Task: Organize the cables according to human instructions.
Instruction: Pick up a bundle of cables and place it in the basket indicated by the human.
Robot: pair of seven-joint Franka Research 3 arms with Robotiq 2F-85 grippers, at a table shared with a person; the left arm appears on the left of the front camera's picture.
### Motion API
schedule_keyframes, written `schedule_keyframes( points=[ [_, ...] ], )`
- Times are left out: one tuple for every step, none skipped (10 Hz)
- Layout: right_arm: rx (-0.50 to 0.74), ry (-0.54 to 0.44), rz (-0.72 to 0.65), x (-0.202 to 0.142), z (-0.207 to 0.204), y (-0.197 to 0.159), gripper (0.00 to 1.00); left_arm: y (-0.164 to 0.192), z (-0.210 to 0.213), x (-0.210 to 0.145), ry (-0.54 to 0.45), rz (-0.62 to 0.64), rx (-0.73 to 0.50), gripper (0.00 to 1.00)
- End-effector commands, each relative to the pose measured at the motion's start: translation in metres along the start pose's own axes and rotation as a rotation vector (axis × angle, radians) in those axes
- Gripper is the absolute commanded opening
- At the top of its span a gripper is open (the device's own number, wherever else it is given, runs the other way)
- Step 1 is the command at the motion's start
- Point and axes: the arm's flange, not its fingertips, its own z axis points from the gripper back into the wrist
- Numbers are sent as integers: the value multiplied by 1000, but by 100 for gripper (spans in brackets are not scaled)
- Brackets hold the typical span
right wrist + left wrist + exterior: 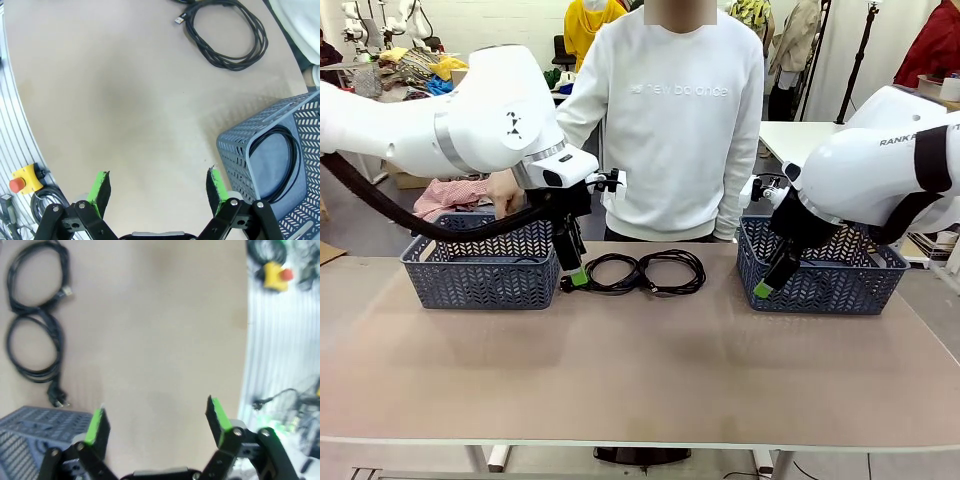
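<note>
left end effector (577, 274) wide-open, empty | cables (642, 272) just beside it | right end effector (764, 289) wide-open, empty

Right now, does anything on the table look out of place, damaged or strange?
Nothing looks damaged or spilled. Two coiled cables lie loose on the table between the left basket and the right basket, side by side; a third coil already sits inside the right basket.

left basket (470, 285) | two cables (641, 273) between | right basket (830, 290), third cable (299, 162) inside
</note>
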Motion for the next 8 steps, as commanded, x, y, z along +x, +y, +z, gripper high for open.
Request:
schedule_keyframes(
  points=[
    [-2,-3,-3,2,2,-1,100,30,-2,24,79,-88,18,100],
    [-2,-3,-3,2,2,-1,100,44,-6,37,107,-137,27,100],
    [-2,-3,-3,2,2,-1,100,58,-10,49,131,-167,43,100],
    [-2,-3,-3,2,2,-1,100,74,-16,60,156,-181,62,100],
    [-2,-3,-3,2,2,-1,100,88,-25,66,191,-175,76,100],
    [-2,-3,-3,2,2,-1,100,99,-35,71,213,-147,78,100],
    [-2,-3,-3,2,2,-1,100,109,-47,73,236,-124,85,100],
    [-2,-3,-3,2,2,-1,100,116,-56,74,247,-117,90,100]
  ],
)
